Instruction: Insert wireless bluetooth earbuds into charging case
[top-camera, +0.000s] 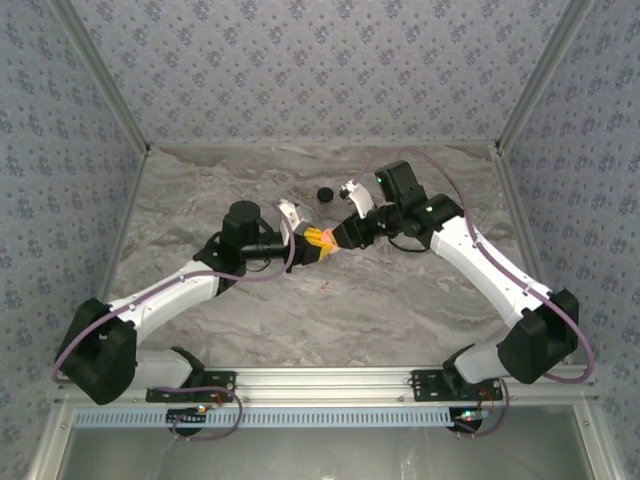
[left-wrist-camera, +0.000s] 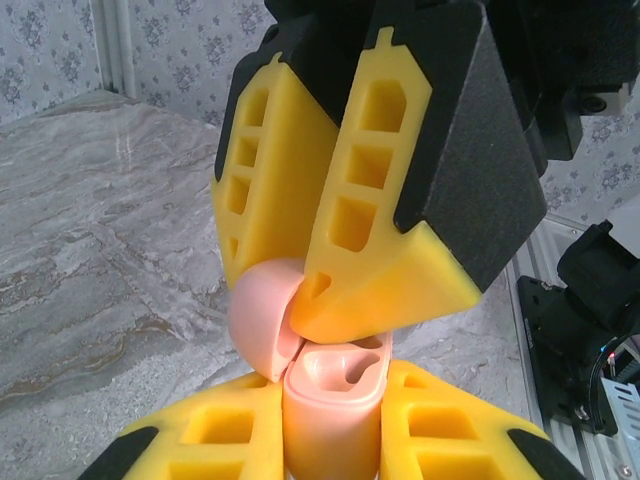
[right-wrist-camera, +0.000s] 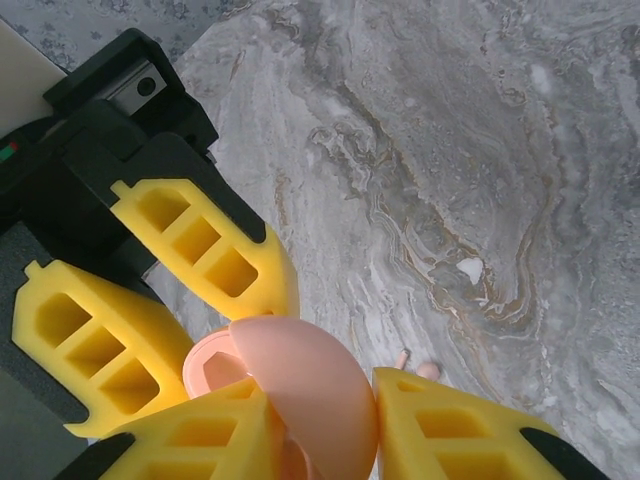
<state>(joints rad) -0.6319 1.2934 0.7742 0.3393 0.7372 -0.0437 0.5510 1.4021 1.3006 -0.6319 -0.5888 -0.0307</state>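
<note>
Left claw (left-wrist-camera: 335, 445): clamped on case (left-wrist-camera: 330, 405), one finger each side, holding it well above table (top-camera: 420, 300).
case: over mid table, between both claws, mouth turned toward right claw (right-wrist-camera: 320, 435).
wells (left-wrist-camera: 340, 365): bare pink, nothing seated in them.
right claw: in from the right, fingers pinched together on lid (right-wrist-camera: 310, 385).
lid: pink dome, tipped back off the case, partly open.
step: opening the case, by my read; buds not yet in.
how to: left grips firm with no twist. Right should swing the lid round its hinge arc, not pull it straight, or the case may slide out of the foam fingers. Pinch lightly, since the smooth dome could squirt out. Open the lid fully before letting go.
risk: lid snapping shut on release; case rotating in left grip.
puck (top-camera: 325, 193): black, on table just beyond the claws, apart from them.
buds: too small to pick out.
</note>
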